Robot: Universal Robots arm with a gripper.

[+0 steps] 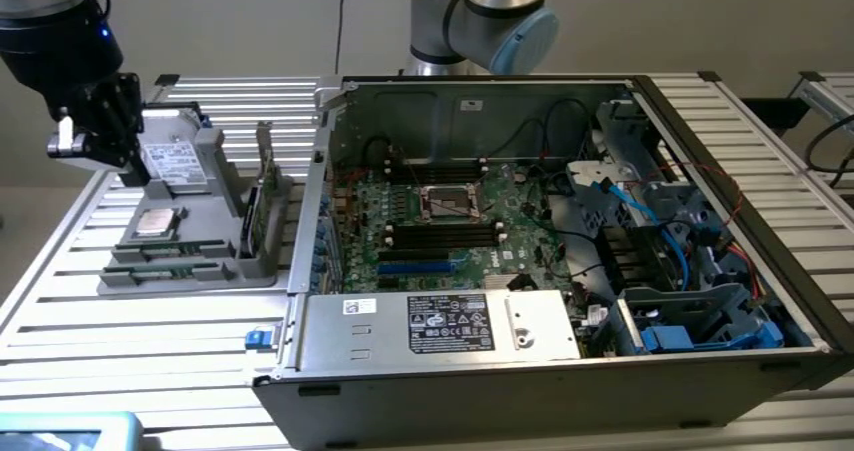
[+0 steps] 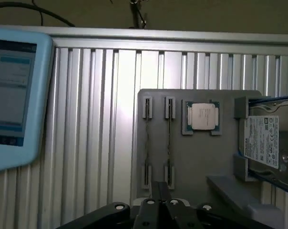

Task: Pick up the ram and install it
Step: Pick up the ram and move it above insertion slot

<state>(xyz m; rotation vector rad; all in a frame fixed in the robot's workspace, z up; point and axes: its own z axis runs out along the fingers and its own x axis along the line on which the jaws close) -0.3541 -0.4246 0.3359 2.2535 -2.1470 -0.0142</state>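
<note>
- Gripper is hanging above the near part of the gray tray, by the ram slots, at the exterior view's left of the open PC case.
- Fingers: in the wrist view the gripper is showing its 2 fingertips pressed together with nothing between them, so it is clenched and empty.
- The ram is sitting on edge in a tray slot just beside the CPU. A second stick is standing parallel to it in the next slot.
- In the exterior view the ram is lying toward the near end of the tray, nearer than the CPU.
- Key relation: the ram is lying below the fingers, apart from them, with no contact.
- The ram's long axis is running left to right in the exterior view, along the tray's near edge.
- In the wrist view the stick's length is running straight away from the fingertips. Judging from that, the fingers are lining up to close across its thin faces.
- Only 1 arm is working here.
- Status, as a judgement: the ram is not yet lifted, and the motherboard is not yet being approached.
</note>
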